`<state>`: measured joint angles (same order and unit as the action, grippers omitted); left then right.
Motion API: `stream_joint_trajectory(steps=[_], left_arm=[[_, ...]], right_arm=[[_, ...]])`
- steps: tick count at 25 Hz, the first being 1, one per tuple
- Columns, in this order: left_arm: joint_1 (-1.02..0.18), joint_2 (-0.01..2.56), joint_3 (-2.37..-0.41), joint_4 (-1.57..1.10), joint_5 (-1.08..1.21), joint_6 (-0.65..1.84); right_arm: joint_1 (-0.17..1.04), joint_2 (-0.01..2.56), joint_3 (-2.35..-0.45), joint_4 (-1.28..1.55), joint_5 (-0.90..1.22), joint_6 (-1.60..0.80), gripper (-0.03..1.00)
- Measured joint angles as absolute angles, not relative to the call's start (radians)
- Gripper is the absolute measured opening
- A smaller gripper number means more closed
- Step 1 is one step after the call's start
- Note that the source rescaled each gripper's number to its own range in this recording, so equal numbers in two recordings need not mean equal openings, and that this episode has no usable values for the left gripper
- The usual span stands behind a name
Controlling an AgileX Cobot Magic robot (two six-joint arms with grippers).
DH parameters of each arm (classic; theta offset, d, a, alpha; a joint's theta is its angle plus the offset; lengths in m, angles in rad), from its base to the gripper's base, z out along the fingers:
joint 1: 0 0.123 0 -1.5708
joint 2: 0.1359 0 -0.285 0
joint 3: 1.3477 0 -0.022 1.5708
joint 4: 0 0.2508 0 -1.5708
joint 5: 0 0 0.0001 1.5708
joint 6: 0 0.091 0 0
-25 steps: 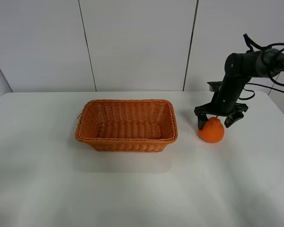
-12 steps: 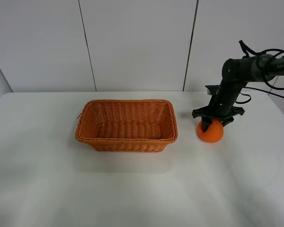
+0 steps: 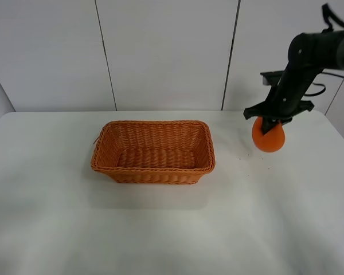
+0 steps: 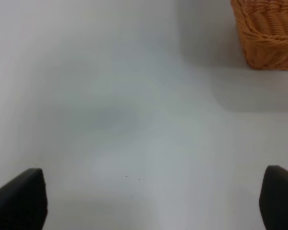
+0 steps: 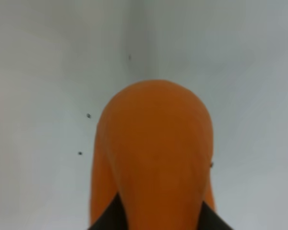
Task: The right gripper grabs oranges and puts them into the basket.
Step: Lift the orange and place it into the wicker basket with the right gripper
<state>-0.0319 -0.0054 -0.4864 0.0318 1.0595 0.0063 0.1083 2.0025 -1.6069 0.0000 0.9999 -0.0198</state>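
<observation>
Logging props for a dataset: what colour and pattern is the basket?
Orange-brown woven wicker all over the basket; it shows best in the exterior high view.

The table (image 3: 160, 229) is white and matte, with a smooth top that reaches back to the pale wall panels. One thing lies directly on it: the woven basket (image 3: 153, 152), orange-brown and rectangular, standing flat on its base with the opening up. It sits well apart from the right gripper (image 3: 269, 127), toward the middle of the table. Under this gripper, which holds the orange (image 3: 268, 137) clear of the surface, a few small dark specks (image 5: 88, 115) lie on the white top. Ahead of the left gripper (image 4: 149, 201), a soft shadow falls on the table beside one corner of the basket.
</observation>
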Motion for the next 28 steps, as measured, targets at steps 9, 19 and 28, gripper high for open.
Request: stream_joint_trajectory(steps=[9, 19, 28], left_arm=[[-0.032, -0.005, -0.486, 0.032, 1.06, 0.006], [-0.032, -0.005, -0.486, 0.032, 1.06, 0.006], [-0.032, -0.005, -0.486, 0.032, 1.06, 0.006]], right_arm=[[0.117, 1.891, -1.707, 0.0, 1.123, -0.02, 0.0], [0.405, 1.963, -1.876, 0.0, 1.126, -0.015, 0.0], [0.628, 2.178, -1.957, 0.018, 0.913, 0.011, 0.0]])
